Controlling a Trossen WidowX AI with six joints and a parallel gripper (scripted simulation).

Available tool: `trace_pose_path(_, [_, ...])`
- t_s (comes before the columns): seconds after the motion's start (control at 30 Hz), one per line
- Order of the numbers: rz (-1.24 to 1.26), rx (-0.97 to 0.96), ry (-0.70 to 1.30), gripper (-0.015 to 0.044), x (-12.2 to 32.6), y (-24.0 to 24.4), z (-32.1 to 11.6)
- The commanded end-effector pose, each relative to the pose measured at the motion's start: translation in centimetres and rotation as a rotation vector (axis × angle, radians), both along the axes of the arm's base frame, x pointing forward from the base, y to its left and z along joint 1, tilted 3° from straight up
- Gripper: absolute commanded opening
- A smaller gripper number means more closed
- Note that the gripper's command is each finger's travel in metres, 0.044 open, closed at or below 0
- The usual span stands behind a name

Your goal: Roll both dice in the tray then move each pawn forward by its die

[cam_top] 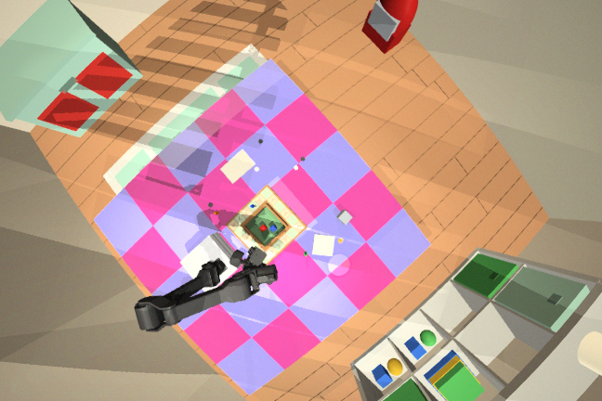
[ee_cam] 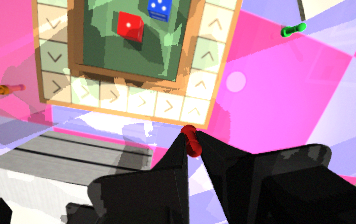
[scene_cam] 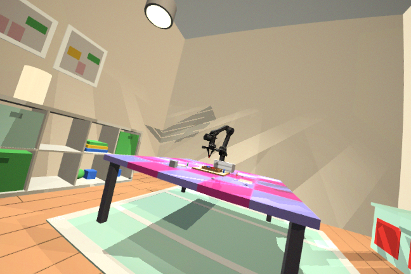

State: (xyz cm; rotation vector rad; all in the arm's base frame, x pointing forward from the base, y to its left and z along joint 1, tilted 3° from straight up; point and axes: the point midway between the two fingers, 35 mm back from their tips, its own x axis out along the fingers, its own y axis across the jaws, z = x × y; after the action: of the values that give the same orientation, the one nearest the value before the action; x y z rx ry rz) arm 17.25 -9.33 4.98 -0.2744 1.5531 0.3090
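Note:
My gripper [cam_top: 246,257] [scene_cam: 208,156] [ee_cam: 189,136] is shut on the red pawn [ee_cam: 190,138] and holds it raised, near the corner of the arrow board in the wrist view. The board [cam_top: 291,227] [ee_cam: 54,56] has arrow squares around a brown-rimmed green tray [ee_cam: 102,52]. The red die [cam_top: 263,227] [ee_cam: 130,26] lies in the tray with one pip up. The blue die [cam_top: 273,227] [ee_cam: 160,8] lies beside it, cut off by the wrist view's top edge; its full count is unclear. The blue pawn [cam_top: 252,205] [scene_cam: 223,171] stands on the board's upper-left side in the top view.
A white-and-grey box [scene_cam: 228,166] [ee_cam: 75,152] stands close beside the board. An orange pawn [cam_top: 215,213] and a green pawn [cam_top: 305,253] [ee_cam: 293,30] are off the board. A grey cube [cam_top: 345,217] [scene_cam: 173,163], pale cards [cam_top: 237,166] [cam_top: 323,245] and several small round pieces lie around.

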Motion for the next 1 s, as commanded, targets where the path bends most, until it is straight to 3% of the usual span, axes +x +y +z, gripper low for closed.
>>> trace_pose_path(0.0, [0.001,-0.001,0.011,0.0,-0.2,-1.2,-2.2])
trace_pose_path(0.63, [0.001,-0.002,0.012,0.0,-0.6,-2.6,-8.1])
trace_pose_path(0.97, [0.001,-0.002,0.012,0.0,-0.6,-2.6,-8.8])
